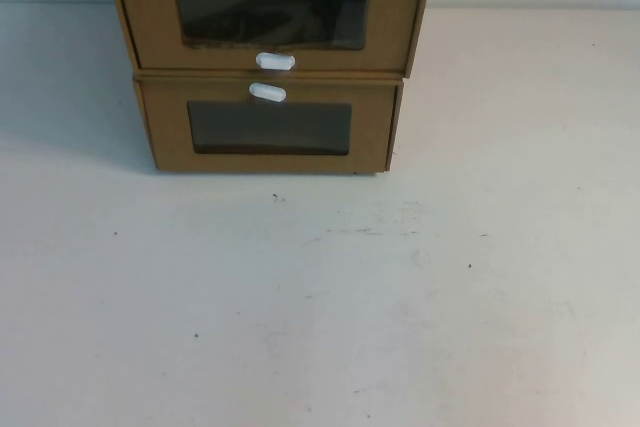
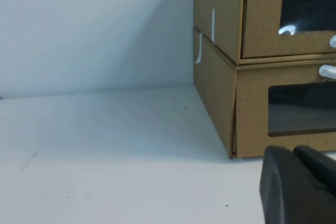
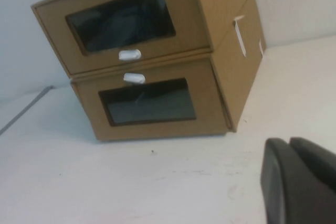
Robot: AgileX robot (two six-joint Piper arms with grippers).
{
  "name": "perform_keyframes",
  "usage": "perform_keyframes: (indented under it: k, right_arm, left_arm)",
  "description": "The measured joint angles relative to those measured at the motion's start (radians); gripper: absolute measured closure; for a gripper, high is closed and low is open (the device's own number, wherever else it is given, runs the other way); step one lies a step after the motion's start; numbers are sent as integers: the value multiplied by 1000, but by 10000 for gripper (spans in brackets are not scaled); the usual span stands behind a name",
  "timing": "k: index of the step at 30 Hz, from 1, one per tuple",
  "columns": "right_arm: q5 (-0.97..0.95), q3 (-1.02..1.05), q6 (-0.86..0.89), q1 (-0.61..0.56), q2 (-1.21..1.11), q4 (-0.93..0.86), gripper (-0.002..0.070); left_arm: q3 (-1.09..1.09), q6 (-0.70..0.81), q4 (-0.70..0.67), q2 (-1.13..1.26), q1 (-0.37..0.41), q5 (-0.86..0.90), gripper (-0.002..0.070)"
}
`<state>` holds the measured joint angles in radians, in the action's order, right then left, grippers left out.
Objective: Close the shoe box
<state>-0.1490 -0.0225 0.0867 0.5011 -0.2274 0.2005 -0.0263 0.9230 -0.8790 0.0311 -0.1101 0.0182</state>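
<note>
White tabletop (image 1: 320, 307) spread out in front of me, a few dark specks on it. Right at the middle of the table's far edge stands a stack of two brown cardboard boxes.

On top is the brown cardboard drawer-style shoe box (image 1: 150, 17), sitting squarely on the alike brown cardboard lower box (image 1: 370, 127), both fronts facing me. The upper front looks roughly in line with the lower one; how far the drawer is pushed in, I cannot tell.

The shoe box's rectangular clear window (image 1: 270, 15) shows something dark inside, too dim to name. The lower box's window (image 1: 270, 127) is dark as well.

My left gripper (image 2: 296, 184) is a black shape well above the table, well back from the stack and not touching it. It is clenched. My right gripper (image 3: 294, 179) is well above the table too, out in front of the stack towards its right side, clear of the cardboard. Same story: it is clenched.

Small things now. The shoe box's white oval pull tab (image 1: 275, 61) sits just below its window, and the lower box's white tab (image 1: 267, 93) sits just above its own window, so the two tabs lie close together. A thin white strip (image 3: 239, 36) is on the stack's right side wall.
</note>
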Motion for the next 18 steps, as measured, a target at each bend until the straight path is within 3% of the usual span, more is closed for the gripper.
perform_keyframes:
  k: [18]
  right_arm:
    - [96, 8, -63, 0, -7, 2, 687]
  left_arm:
    - [0, 2, -4, 0, 0, -7, 680]
